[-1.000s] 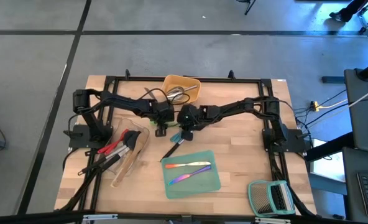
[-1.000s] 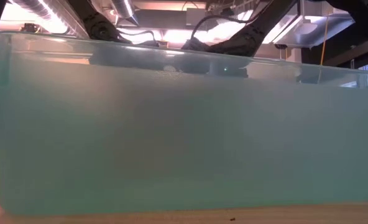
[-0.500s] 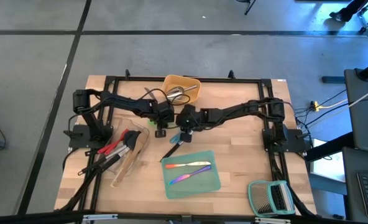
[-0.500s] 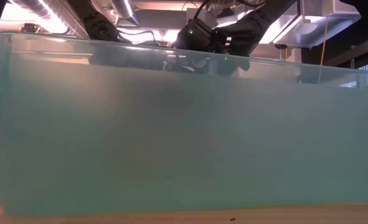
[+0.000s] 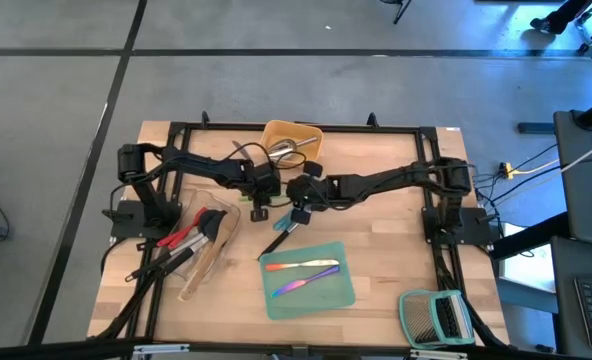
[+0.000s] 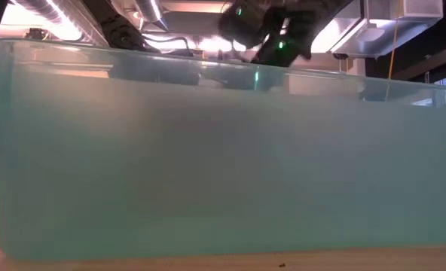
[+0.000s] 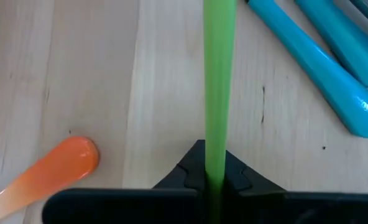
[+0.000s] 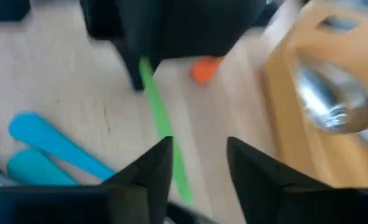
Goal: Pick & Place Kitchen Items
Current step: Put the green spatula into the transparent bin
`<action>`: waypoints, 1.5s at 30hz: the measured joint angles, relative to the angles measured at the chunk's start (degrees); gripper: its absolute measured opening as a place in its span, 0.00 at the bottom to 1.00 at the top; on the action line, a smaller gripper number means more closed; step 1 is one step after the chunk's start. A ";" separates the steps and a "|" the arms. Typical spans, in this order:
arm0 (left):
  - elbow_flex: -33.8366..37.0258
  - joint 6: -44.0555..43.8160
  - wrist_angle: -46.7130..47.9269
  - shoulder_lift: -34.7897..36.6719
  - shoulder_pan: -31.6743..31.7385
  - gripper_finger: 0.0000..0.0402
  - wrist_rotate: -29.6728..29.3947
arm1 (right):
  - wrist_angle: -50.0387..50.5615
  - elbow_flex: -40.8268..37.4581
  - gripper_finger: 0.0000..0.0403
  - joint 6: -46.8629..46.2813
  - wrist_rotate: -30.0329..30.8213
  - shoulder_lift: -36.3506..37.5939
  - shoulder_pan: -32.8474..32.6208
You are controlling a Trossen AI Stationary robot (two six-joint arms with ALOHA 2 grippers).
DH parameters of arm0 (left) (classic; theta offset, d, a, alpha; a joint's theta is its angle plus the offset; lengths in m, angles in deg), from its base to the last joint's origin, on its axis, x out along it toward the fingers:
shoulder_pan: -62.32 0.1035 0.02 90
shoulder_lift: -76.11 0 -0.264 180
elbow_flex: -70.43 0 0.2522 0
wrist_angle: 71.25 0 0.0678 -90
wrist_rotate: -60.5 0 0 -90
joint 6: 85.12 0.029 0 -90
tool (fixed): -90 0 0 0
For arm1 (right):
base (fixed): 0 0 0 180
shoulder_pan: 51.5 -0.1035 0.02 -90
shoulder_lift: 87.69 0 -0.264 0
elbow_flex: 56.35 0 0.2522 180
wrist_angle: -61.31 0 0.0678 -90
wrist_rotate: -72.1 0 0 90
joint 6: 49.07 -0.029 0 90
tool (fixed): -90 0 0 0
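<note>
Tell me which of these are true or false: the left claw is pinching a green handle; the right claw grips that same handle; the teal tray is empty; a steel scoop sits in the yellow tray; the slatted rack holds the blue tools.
1. The left gripper is shut on the green handle. True.
2. The right gripper grips that handle too. False: its fingers stand open, apart from it.
3. The teal tray is empty. False: two pieces of cutlery lie in it.
4. A steel scoop sits in the yellow tray. True.
5. The slatted rack holds the blue tools. False: they lie on the table.
</note>
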 joint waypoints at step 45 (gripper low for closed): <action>-10.17 -25.92 8.59 31.26 -28.89 0.00 -31.59 | 4.09 0.10 0.61 12.50 -19.02 12.29 -25.16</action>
